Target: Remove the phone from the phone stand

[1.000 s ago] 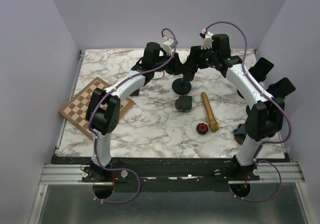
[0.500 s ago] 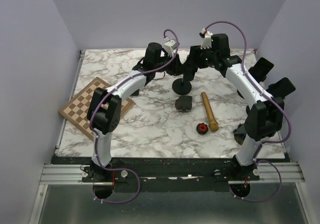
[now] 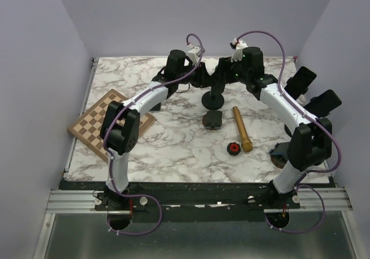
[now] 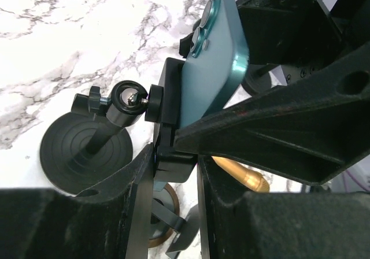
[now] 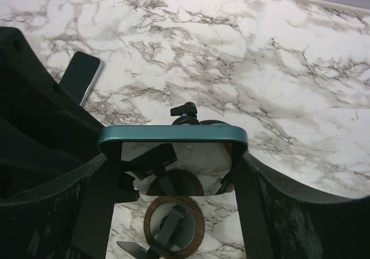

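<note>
A teal phone (image 4: 218, 56) sits in the black clamp of the phone stand (image 4: 172, 100), camera lenses up in the left wrist view. My left gripper (image 4: 176, 155) is shut on the lower part of the stand's clamp, above the stand's round base (image 4: 84, 149). My right gripper (image 5: 173, 158) is shut on the phone (image 5: 173, 136), one finger on each long side. In the top view both grippers, the left (image 3: 203, 77) and the right (image 3: 226, 74), meet over the stand (image 3: 212, 100) at the back of the table, and they hide the phone.
A chessboard (image 3: 110, 123) lies at the left. A dark round object (image 3: 213, 120), a wooden rod (image 3: 242, 129) and a small red and black piece (image 3: 233, 148) lie in front of the stand. A second phone (image 5: 81, 77) lies flat to the left of it. Black devices (image 3: 300, 81) stand at the right edge.
My right wrist has turned slightly over the stand. Both grippers keep their hold; the stand's base has barely moved.
</note>
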Motion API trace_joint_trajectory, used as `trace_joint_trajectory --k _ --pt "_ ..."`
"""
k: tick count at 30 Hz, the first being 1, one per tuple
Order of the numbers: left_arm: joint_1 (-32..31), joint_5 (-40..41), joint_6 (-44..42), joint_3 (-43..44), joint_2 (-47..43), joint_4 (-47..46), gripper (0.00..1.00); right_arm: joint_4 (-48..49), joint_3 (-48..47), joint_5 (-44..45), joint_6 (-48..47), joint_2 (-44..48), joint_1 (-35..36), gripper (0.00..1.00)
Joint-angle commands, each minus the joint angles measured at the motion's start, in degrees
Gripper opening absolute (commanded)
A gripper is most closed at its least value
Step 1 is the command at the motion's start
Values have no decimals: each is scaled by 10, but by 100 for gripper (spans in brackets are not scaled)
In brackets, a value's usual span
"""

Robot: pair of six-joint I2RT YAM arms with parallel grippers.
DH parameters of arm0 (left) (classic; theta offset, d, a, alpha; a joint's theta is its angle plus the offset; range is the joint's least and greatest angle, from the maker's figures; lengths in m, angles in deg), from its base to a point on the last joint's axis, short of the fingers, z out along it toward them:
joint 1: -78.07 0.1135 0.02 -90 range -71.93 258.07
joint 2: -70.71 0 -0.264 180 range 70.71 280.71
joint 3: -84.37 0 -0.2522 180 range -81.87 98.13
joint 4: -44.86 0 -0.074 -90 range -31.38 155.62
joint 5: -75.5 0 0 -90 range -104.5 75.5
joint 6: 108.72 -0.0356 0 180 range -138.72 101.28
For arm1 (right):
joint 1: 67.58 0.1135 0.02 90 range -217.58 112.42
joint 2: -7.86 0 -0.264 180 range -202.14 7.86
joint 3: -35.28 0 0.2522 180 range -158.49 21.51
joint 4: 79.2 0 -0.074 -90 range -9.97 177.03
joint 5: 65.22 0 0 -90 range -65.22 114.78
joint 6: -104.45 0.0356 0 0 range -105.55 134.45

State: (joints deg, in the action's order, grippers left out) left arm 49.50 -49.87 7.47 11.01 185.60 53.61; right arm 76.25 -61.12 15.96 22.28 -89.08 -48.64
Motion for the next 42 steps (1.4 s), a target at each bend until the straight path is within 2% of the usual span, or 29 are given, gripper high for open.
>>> trace_joint_trajectory --k 1,7,11,19,22,24,26,31,36,42 --pt "39 -49 49 25 31 67 0 -13 -28 -99 -63 -9 -35 1" --pt "41 -84 20 21 37 67 0 -89 -94 -249 -94 -60 -39 1" --pt "42 -80 8 34 46 91 0 -126 -122 -319 -98 -83 -38 1" --pt "44 -56 5 36 57 97 0 -126 -104 -413 -81 -49 -39 1" --pt "52 -25 13 31 54 102 0 -131 -102 -383 -82 -37 -39 1" --pt "55 8 17 -2 33 78 0 -113 -83 -320 -80 -22 -43 1" --pt "55 18 13 -35 12 53 0 -100 -73 -317 -58 -17 -55 1" --pt "58 -69 12 -32 23 16 0 -122 -105 -398 -60 -30 -66 1" --pt "55 -152 17 12 55 25 0 -101 -82 -418 -46 -16 -63 1" --pt "44 -148 28 33 77 27 0 -96 -56 -419 -34 3 -39 1"
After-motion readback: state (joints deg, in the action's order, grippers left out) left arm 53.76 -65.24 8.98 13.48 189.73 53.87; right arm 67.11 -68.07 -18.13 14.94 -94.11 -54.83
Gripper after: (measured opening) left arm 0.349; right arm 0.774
